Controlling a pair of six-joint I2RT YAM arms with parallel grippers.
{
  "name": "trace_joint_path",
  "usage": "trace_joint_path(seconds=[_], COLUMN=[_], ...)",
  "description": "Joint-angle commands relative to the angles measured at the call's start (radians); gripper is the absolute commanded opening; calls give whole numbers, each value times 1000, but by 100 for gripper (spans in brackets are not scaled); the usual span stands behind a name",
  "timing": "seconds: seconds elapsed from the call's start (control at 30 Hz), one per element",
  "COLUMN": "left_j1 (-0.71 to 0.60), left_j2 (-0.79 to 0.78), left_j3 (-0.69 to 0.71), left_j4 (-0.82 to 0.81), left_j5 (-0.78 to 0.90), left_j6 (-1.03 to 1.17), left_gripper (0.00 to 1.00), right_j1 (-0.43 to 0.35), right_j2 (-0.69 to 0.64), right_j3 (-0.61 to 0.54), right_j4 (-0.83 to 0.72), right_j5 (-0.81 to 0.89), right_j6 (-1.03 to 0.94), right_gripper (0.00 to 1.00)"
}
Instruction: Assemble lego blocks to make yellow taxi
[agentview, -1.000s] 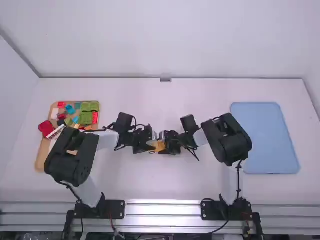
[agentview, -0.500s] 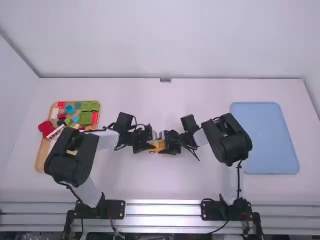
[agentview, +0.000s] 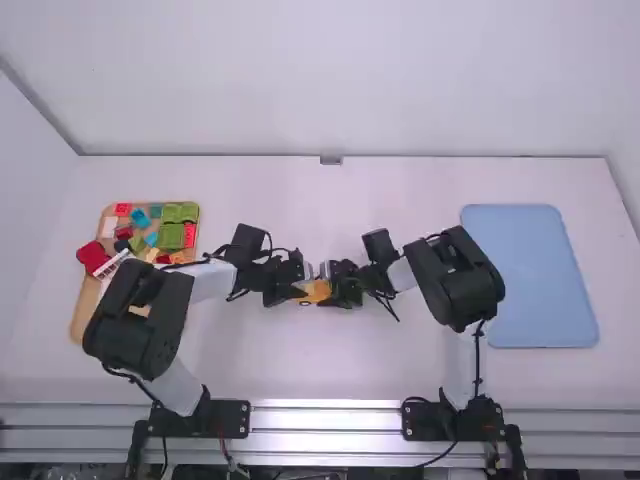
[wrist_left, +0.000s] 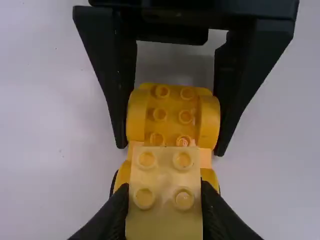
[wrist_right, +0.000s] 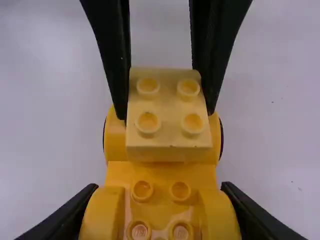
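While my left pincer (wrist_right: 168, 108) clamped the pale-yellow block (wrist_left: 165, 217) over one end of the yellow car base (wrist_right: 162, 172), my right pincer (wrist_left: 171, 146) gripped its other end, I judged, to brace it for pressing. Beyond, the brown tray (agentview: 80, 318) kept spare blocks (agentview: 172, 236) within my left arm's reach.

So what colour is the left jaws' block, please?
Pale yellow block, clearest in the right wrist view.

High view bright: I see white tabletop (agentview: 400, 372) and wall (agentview: 320, 75) in even, diffuse light. Metal rail (agentview: 325, 416) glares along near edge. My wrist views dimmer, shadows faint. Pale block (wrist_left: 164, 217) looks washed out in left wrist view. Can't tell light's source.
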Motion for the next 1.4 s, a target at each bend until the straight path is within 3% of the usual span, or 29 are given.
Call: trace_joint_path(seconds=[0.0, 0.13, 0.2, 0.87, 0.97, 1.0, 1.03, 1.07, 1.1, 1.37], left_j1=[-1, -2, -2, 24, 23, 23, 23, 23, 23, 0], left_j2=[2, 2, 2, -93, -93, -93, -93, -93, -93, -87], left_j3=[-7, -7, -7, -7, -8, -10, -12, -23, -27, -77], left_j4=[-19, -21, -21, -18, -40, -49, -50, -47, -47, 11], left_j5=[-98, -98, -97, 34, 34, 31, 30, 8, -1, -45], left_j6=[-11, -12, -11, -11, -11, -11, -11, -11, -12, -56], left_gripper=[28, 55, 59, 56, 50, 34, 31, 10, 5, 2], right_j1=[2, 4, 4, 4, 4, 4, 4, 4, 4, 4], right_j2=[13, 13, 13, 13, 13, 13, 13, 13, 13, 13], right_j3=[5, 5, 5, 5, 5, 5, 5, 5, 5, 5], right_j4=[-5, -5, -5, -6, -5, -5, -5, -5, -5, -5], right_j5=[-11, -11, -11, -11, -11, -11, -11, -11, -11, -11], right_j6=[-2, -2, -2, -2, -3, -2, -2, -2, -2, -3], right_gripper=[56, 56, 56, 57, 56, 56, 57, 57, 57, 57])
